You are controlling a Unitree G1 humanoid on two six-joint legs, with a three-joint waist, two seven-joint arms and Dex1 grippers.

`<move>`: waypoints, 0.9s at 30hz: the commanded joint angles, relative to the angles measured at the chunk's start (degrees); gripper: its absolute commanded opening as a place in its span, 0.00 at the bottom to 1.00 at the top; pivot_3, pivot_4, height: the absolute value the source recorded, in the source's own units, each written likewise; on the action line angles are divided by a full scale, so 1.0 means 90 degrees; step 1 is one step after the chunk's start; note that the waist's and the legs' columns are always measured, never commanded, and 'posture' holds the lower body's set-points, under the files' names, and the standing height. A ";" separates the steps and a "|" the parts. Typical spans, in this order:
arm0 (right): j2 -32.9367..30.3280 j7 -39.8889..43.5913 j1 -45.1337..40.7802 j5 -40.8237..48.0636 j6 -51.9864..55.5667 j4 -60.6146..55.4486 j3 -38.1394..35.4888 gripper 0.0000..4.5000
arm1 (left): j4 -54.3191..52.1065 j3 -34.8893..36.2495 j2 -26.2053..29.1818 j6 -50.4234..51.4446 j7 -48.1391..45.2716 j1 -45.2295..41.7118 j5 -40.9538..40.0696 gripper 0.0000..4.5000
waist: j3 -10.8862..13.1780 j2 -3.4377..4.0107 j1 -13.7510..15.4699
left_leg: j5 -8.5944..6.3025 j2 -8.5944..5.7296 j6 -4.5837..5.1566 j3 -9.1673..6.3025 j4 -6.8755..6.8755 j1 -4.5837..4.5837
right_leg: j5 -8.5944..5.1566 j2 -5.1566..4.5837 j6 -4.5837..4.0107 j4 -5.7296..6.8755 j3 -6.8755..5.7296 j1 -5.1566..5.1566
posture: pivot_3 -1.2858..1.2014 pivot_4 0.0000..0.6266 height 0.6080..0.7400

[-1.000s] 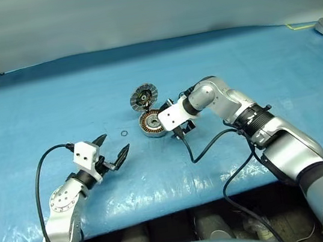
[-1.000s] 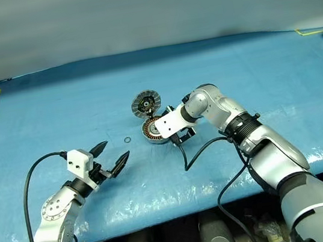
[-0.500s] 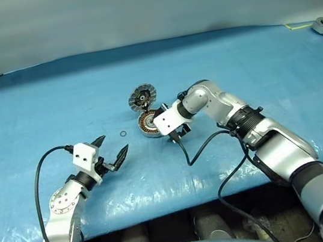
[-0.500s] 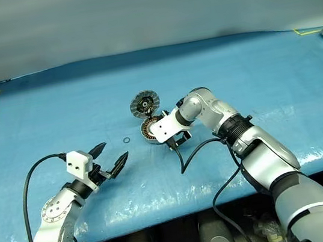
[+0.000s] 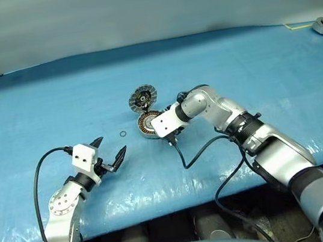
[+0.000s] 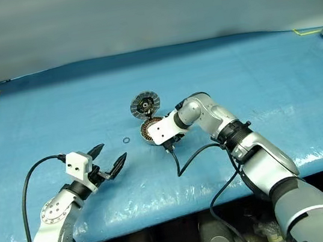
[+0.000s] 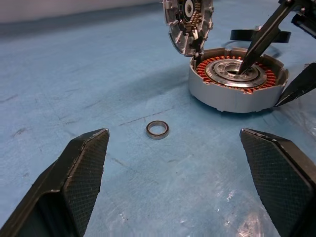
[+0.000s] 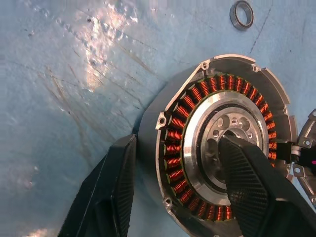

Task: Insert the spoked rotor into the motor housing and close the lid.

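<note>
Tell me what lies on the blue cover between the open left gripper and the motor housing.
A small metal ring lies alone on the blue cover, between the left gripper and the motor housing. The left wrist view shows it best.

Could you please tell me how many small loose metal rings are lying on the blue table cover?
1. The small metal ring lies flat on the blue cover, between the open left gripper and the motor housing. Others may be hidden.

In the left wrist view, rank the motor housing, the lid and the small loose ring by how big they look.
1. motor housing, widest, open with its copper windings showing.
2. lid, standing tilted at the housing's far edge; partly cut off by the frame and farther away, so its rank against the housing is unsure.
3. small ring, clearly smallest, lying nearer the camera.
</note>
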 commanded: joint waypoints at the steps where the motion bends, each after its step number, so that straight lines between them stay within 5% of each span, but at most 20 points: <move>1: 0.0077 0.0000 0.0458 -0.0010 0.0663 -0.1185 -0.0023 0.58 | -0.0271 0.0093 0.0023 -0.0115 0.0042 -0.0013 0.0039 1.00 | 0.0000 0.0000 -0.0012 | 0.0000 0.0001 0.0000 0.0000 -0.0004 0.0001 | -0.0001 0.0000 -0.0002 0.0004 0.0000 -0.0002 | 0.52 0.24 1.00; 11: 0.0147 -0.0119 0.2044 -0.0636 0.3305 -0.3960 0.0110 0.58 | -0.0079 0.0094 -0.0001 -0.0109 0.0313 -0.0138 0.0295 1.00 | -0.0001 -0.0002 0.0028 | 0.0006 0.0000 -0.0009 -0.0010 0.0010 0.0005 | -0.0031 0.0001 0.0016 0.0042 -0.0011 -0.0004 | 0.52 0.24 1.00; 27: 0.0838 -0.0349 0.2516 -0.0661 0.5841 -0.5385 0.0624 0.58 | -0.0034 0.0100 -0.0042 -0.0147 0.0371 -0.0108 0.0358 1.00 | 0.0000 -0.0005 0.0011 | 0.0006 0.0002 -0.0011 -0.0015 0.0016 0.0002 | -0.0048 0.0001 -0.0004 0.0046 -0.0017 -0.0007 | 0.52 0.24 1.00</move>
